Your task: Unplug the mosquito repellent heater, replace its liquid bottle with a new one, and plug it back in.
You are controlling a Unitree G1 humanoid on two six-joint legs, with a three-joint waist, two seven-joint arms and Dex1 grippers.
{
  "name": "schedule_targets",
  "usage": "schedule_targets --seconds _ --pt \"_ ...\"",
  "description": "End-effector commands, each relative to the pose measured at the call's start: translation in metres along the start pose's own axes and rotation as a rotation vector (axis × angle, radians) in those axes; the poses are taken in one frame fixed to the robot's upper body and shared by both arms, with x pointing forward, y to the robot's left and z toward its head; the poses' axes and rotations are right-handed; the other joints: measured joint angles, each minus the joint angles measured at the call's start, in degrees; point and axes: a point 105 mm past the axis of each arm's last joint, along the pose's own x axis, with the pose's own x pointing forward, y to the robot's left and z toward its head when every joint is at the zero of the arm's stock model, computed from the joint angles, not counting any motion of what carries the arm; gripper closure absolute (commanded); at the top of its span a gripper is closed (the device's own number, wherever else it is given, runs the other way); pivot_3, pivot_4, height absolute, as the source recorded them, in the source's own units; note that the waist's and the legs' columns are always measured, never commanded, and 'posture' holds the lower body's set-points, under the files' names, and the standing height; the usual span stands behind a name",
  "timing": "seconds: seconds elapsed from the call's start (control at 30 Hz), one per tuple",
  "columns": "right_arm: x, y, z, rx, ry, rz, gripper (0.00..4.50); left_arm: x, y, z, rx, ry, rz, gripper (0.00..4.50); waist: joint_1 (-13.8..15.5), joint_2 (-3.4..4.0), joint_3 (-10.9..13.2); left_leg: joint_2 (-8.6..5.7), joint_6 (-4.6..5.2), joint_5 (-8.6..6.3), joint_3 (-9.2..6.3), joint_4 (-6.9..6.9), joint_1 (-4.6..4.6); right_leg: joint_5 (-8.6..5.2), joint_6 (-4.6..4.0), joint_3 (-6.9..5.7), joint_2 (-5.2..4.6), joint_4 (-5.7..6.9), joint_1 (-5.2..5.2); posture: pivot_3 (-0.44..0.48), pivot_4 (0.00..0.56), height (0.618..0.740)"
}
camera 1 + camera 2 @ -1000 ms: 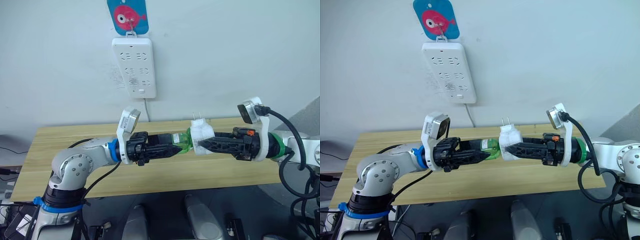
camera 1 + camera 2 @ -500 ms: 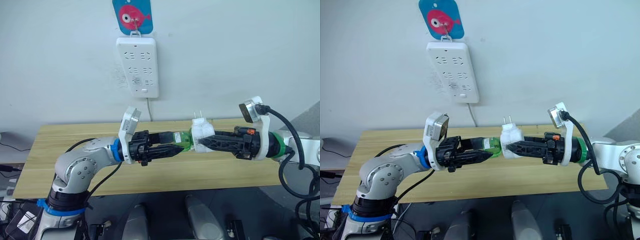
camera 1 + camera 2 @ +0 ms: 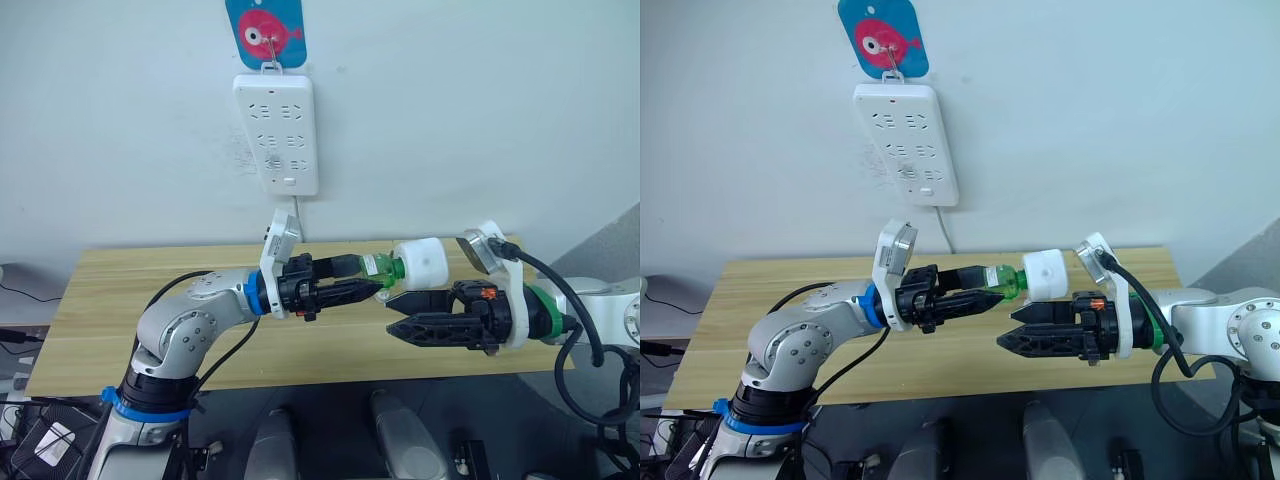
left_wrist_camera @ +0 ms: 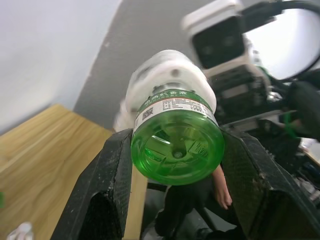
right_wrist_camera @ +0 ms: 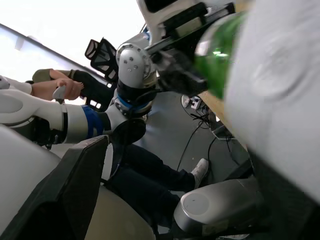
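One mosquito repellent heater (image 3: 421, 264) hangs in the air above the table (image 3: 150, 290), still joined to one green liquid bottle (image 3: 378, 268). My left claw (image 3: 372, 289) pinches that bottle by its base, holding it level with the heater out on its right end; in my left wrist view the bottle's round green bottom (image 4: 176, 150) sits squeezed between my two fingers (image 4: 102, 200). My right claw (image 3: 392, 317) is spread apart, just below the heater and not touching it. The table is one long pale wooden top against a plain white wall. On that wall hangs one white power strip (image 3: 276, 132) under a blue card with a red fish (image 3: 265, 31). In my right wrist view a person's hand (image 5: 64, 90) holds a controller.
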Motion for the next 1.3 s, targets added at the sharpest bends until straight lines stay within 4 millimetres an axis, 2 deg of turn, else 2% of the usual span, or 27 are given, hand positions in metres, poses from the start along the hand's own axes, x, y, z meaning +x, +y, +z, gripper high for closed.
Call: schedule_targets --seconds 0.03,0.13,0.23,0.33,0.53,0.6,0.7,0.83,0.9,1.1,1.3 --pt "0.000 0.000 0.000 -0.165 0.011 -0.072 0.00 0.003 -0.002 0.018 0.042 -0.058 -0.003 2.21 0.08 0.00 0.00 0.00 0.00 0.00 0.00 0.00 0.00 0.00 0.00 0.00 0.00 0.00 0.00 -0.236 0.250 0.740" --pt "0.001 -0.007 -0.012 -0.323 0.065 -0.144 0.00 0.002 0.000 0.022 0.046 -0.073 0.005 2.21 0.38 0.00 0.00 0.00 0.00 0.00 -0.03 -0.01 -0.01 -0.01 0.01 -0.05 0.00 0.00 -0.03 -0.235 0.249 0.740" --pt "-0.001 -0.005 -0.018 -0.424 0.012 -0.112 0.56 0.002 -0.002 0.024 0.041 -0.082 -0.007 2.21 0.56 -0.01 -0.01 0.01 -0.01 -0.01 -0.04 -0.03 -0.04 -0.02 0.04 -0.07 0.00 -0.01 -0.06 -0.236 0.248 0.740" --pt "-0.013 -0.010 -0.026 -0.414 0.054 -0.123 1.68 0.001 -0.005 0.025 0.029 -0.087 -0.023 2.21 0.66 -0.01 -0.01 0.00 -0.02 -0.01 -0.04 0.00 -0.06 -0.03 0.05 -0.07 -0.01 -0.01 -0.07 -0.236 0.249 0.740" --pt "-0.057 -0.045 -0.013 -0.484 0.087 -0.328 3.95 -0.002 -0.008 0.024 0.003 -0.073 -0.057 2.21 0.78 -0.02 0.00 -0.06 -0.02 0.00 -0.01 0.10 -0.04 -0.02 0.04 0.03 -0.02 0.03 0.00 -0.241 0.251 0.740" --pt "-0.072 -0.058 -0.007 -0.526 0.098 -0.404 4.50 -0.004 -0.012 0.024 -0.015 -0.062 -0.091 2.21 0.78 -0.02 0.00 -0.07 -0.02 0.00 0.00 0.11 -0.04 -0.02 0.04 0.04 -0.02 0.03 0.00 -0.244 0.251 0.740" --pt "-0.085 -0.072 0.013 -0.608 0.070 -0.498 4.50 -0.006 -0.020 0.021 -0.042 -0.027 -0.151 2.21 0.50 -0.02 0.00 -0.06 -0.02 0.00 0.00 0.08 -0.03 -0.02 0.04 0.04 -0.01 0.05 -0.01 -0.246 0.248 0.740" --pt "-0.083 -0.076 0.033 -0.682 0.036 -0.513 4.50 -0.006 -0.025 0.020 -0.059 -0.010 -0.192 2.21 0.17 -0.02 0.00 -0.05 -0.02 0.00 -0.01 0.06 0.01 -0.02 0.04 0.03 0.00 0.10 -0.01 -0.250 0.246 0.740" --pt "-0.070 -0.070 0.036 -0.693 0.022 -0.461 4.50 -0.004 -0.027 0.021 -0.067 -0.015 -0.205 2.21 0.05 -0.02 0.00 -0.05 -0.02 0.00 -0.02 0.06 0.01 -0.02 0.04 0.02 0.00 0.11 0.00 -0.253 0.246 0.740" --pt "-0.032 -0.042 0.028 -0.668 0.011 -0.276 4.50 0.001 -0.027 0.023 -0.083 -0.038 -0.200 2.21 0.01 -0.01 0.00 -0.05 -0.02 0.00 -0.06 0.06 0.00 -0.01 0.04 0.01 -0.01 0.12 0.02 -0.252 0.249 0.740" --pt "-0.020 -0.017 0.026 -0.640 0.009 -0.181 4.50 0.002 -0.016 0.026 -0.067 -0.065 -0.127 2.21 0.01 -0.01 0.00 -0.06 -0.02 0.00 -0.08 0.11 0.00 -0.01 0.03 0.00 -0.02 0.13 0.06 -0.257 0.250 0.740"
